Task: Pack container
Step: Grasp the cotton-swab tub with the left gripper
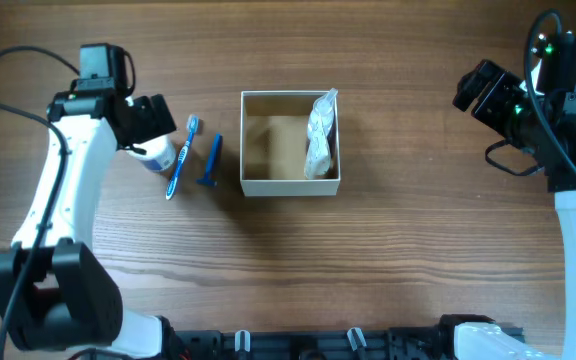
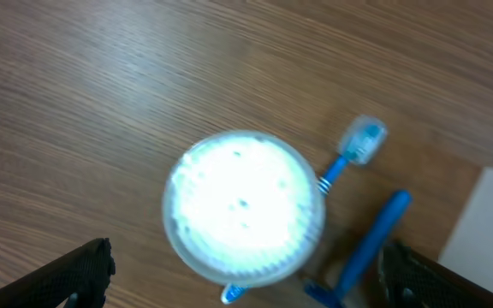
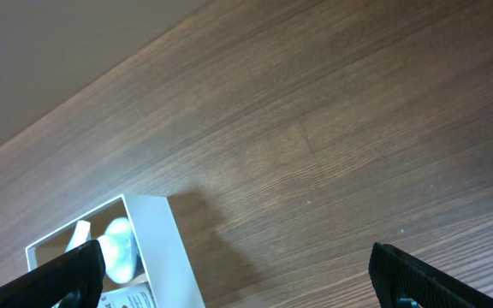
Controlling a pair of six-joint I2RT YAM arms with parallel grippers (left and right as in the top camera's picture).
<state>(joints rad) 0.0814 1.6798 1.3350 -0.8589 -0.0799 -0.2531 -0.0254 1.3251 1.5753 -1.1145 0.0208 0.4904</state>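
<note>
Container (image 1: 290, 186) square and shallow, about mid-desk (image 1: 418, 250), cream walls, tan floor mostly bare. Clear packet (image 1: 321, 135) with white contents lies inside, along the wall nearest the right arm, its top poking over the far rim.

Three loose items on the desk on the left-arm side of the container. Blue razor (image 1: 211, 160) is closest to the box wall but not touching it. Blue-and-white toothbrush (image 1: 182, 155) is just beyond, roughly parallel to the razor, bristle end away from the robot. Round white jar (image 1: 158, 155) is beside the toothbrush and partly covered by the arm in the overhead view.

Left hand (image 2: 246, 257) above the jar, fingers spread wide. In the wrist view one dark fingertip shows at each lower corner, with the jar's blurred white top between them. Contact not evident; nothing gripped.

Right hand (image 3: 238, 252) well apart from the container, out over bare desk at the far right. Fingers parted wide, holding nothing. Its wrist view catches a corner of the box with the packet just visible inside.
</note>
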